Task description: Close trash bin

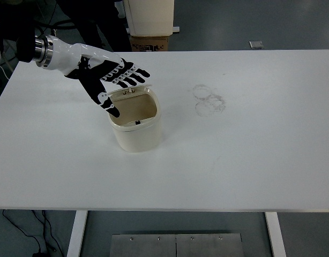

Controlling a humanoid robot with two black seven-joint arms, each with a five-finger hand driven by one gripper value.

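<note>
- Cream plastic trash bin [136, 128] stands on the white table [250, 160], left of the table's middle and well back from the near edge.
- Its mouth is open for the most part: the tan inside shows, with a small dark catch at the near rim.
- Its lid [131, 90] is hinged at the far rim and stands roughly upright, with the opening uncovered; only a thin edge of it and the hinge tabs show beneath the fingers.
- Coming in from the left edge, the left hand [108, 80] is spread flat, palm down, holding nothing. Its fingers [133, 75] lie over the top of the lid and seem to touch it, while the thumb hangs beside the bin's left rim.
- The relation that counts: the lid sits directly under the fingers, and its hinge line runs left to right along the far rim, so the lid swings towards the near edge and downward. The hand is above and slightly left of the bin.
- I judge the closing only partly done; a press downward and towards the near rim should seat the lid.
- A push too far sideways could slide or tip the light bin.
- No right arm shows, so the left does the work.
- Faint ring marks [209, 99] stain the table right of the bin, well apart from it.
</note>
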